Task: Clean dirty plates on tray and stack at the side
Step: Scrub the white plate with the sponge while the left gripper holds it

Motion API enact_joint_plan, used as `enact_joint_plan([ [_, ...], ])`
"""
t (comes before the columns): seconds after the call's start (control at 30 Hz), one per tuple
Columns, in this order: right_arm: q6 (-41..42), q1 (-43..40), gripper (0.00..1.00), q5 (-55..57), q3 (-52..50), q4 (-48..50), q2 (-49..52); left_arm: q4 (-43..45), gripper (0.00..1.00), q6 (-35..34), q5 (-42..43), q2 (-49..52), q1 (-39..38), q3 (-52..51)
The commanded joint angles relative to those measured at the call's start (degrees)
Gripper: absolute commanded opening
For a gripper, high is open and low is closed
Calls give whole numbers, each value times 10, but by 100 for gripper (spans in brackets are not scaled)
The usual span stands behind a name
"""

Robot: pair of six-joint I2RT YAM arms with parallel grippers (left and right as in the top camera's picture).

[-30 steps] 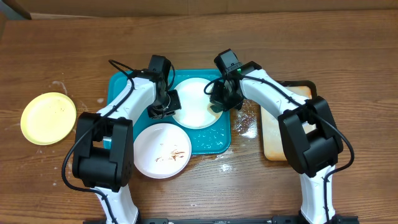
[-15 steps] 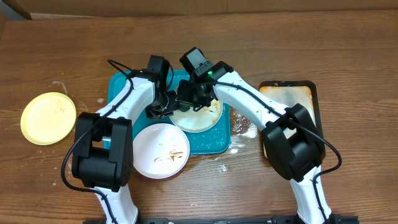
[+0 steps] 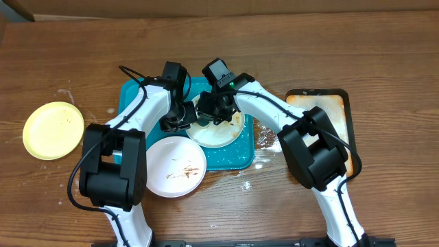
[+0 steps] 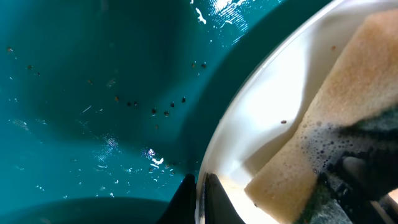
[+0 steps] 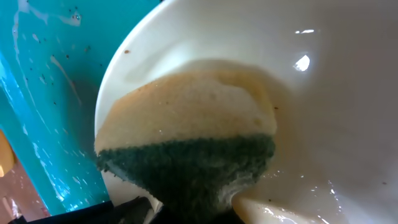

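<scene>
Wooden table (image 3: pixel 384 55) carries a teal tray (image 3: pixel 236 156) at the centre and a stained beige tray (image 3: pixel 328 103) off to the right. Well apart on the left lies the yellow plate (image 3: pixel 53 130). A smeared plate (image 3: pixel 175 167) overlaps the teal tray's near-left corner. Inside that tray sits a white plate (image 3: pixel 223 136); the left gripper (image 4: pixel 200 196) is clenched on its rim. The right gripper (image 3: pixel 211 116) is clamped on a soapy sponge (image 5: pixel 186 124), pressing it against the plate's surface.

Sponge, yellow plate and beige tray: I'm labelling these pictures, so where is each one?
sponge (image 5: pixel 186 118), right wrist view, tan foam face.
yellow plate (image 3: pixel 53 130), overhead view, its centre.
beige tray (image 3: pixel 321 108), overhead view, bare stained floor.
</scene>
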Motion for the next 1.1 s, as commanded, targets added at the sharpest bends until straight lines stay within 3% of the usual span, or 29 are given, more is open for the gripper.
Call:
enact_joint_plan([
  [0.0,-4,-6,4,52,-10,-40,30,-10,4,11,-34,31,4,-20],
  [0.53,-59,-60,4,276,-10,-176,30,-17,4,14,-53,31,6,-20],
  [1.07,-76,-53,4,328,36,-308,30,-31,4,13,-64,31,19,-20],
])
